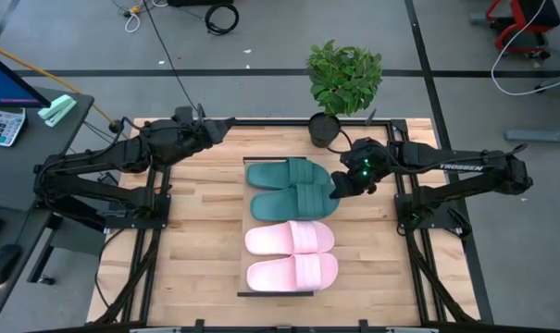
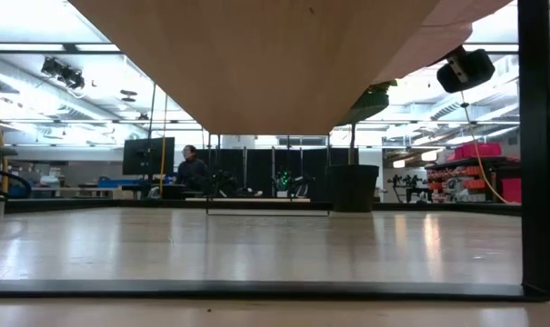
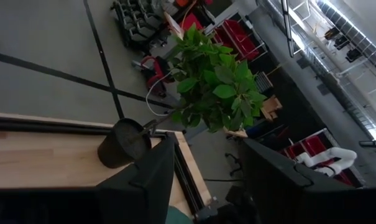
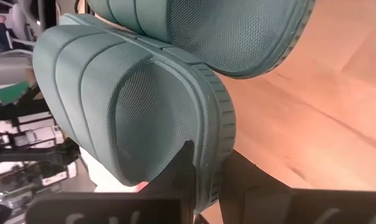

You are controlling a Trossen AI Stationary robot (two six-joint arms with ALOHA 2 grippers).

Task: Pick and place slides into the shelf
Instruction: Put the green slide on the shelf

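With my right gripper (image 1: 339,190) clamped on the second teal slide's (image 1: 293,201) edge as it lies on the shelf (image 1: 242,227) beside its mate, placement looks complete; next comes release.

Shelf (image 1: 241,231) fully occupied by four slides (image 1: 292,222); potted plant (image 1: 342,79) crowds far edge; tabletop (image 1: 196,240) left side unobstructed.
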